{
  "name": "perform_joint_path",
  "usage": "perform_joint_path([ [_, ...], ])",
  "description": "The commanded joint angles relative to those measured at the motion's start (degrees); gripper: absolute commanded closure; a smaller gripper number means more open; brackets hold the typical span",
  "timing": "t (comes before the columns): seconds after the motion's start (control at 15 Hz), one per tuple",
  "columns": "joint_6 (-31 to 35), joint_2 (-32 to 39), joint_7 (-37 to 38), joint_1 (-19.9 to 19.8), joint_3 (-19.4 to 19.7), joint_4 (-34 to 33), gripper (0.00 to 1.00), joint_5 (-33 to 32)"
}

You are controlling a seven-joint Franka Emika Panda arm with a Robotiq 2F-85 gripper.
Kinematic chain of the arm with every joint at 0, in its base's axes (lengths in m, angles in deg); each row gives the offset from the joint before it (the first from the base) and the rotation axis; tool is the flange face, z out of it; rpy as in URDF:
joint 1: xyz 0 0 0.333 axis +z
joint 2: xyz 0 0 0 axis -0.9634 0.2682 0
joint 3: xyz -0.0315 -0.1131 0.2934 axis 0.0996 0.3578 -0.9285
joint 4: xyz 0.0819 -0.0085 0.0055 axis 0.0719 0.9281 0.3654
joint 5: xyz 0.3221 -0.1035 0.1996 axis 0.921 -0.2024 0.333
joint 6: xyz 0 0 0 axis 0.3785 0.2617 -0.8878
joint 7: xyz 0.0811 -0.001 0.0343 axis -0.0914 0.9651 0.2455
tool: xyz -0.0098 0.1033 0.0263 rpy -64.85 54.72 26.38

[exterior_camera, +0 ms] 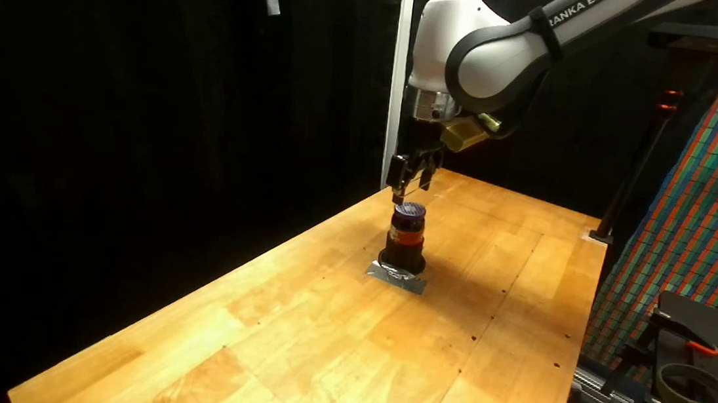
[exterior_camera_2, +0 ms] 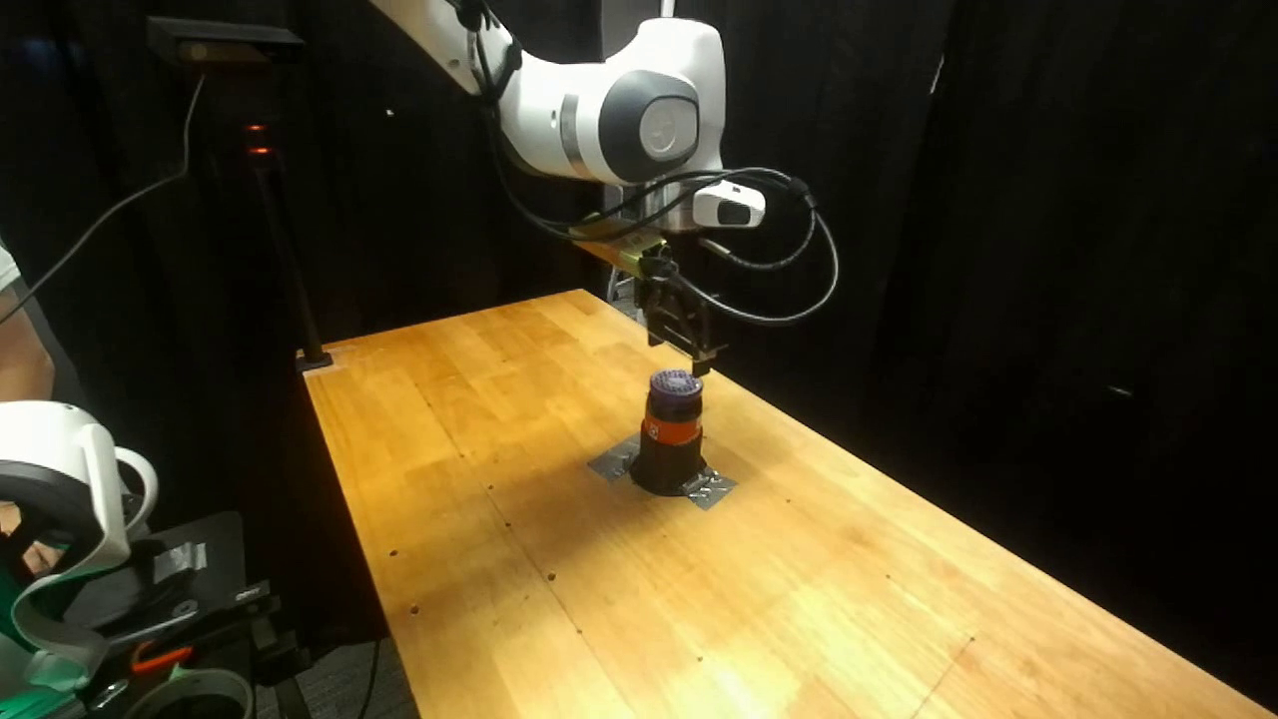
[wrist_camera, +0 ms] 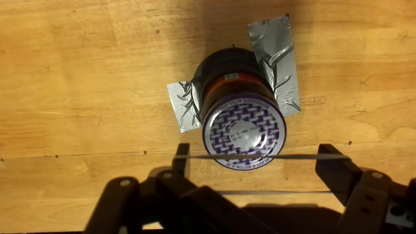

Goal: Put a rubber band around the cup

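The cup is a small jar with an orange-red band and a purple-and-white lid, upright in a black base, in both exterior views point(exterior_camera: 407, 236) point(exterior_camera_2: 671, 430) and the wrist view point(wrist_camera: 244, 130). My gripper point(wrist_camera: 255, 152) is open. A thin pale rubber band point(wrist_camera: 240, 157) is stretched around its two fingers, with two strands crossing the gap. In the wrist view the front strand passes over the lid's near edge. In both exterior views the gripper point(exterior_camera: 411, 195) point(exterior_camera_2: 679, 354) hangs just above the lid, a little off to one side. The band is not around the jar.
Silver tape strips point(wrist_camera: 276, 65) fix the black base to the wooden table point(exterior_camera: 344, 351). A camera post point(exterior_camera: 633, 162) stands at a table corner. A black cart point(exterior_camera: 709, 327) with a tape roll point(exterior_camera: 693, 392) stands beside the table. Dark curtains point(exterior_camera_2: 1048, 250) hang behind.
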Motion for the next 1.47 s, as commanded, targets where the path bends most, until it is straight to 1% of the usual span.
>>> perform_joint_path([
  [0.0,0.17,5.11,1.26,1.38,1.7,-5.91,0.0,0.71],
  [0.4,-0.68,10.78,2.47,1.59,3.56,-11.1,0.0,0.69],
  [0.67,-0.49,12.89,3.26,1.98,4.55,-12.81,0.0,0.45],
  [0.93,-8.22,12.29,-1.09,-0.32,1.74,-13.1,0.0,5.27],
  [1.2,-17.99,10.1,-3.12,-1.12,0.91,-12.97,0.0,9.02],
  [1.4,-22.66,8.82,-3.72,-1.48,1.03,-12.3,0.0,10.43],
])
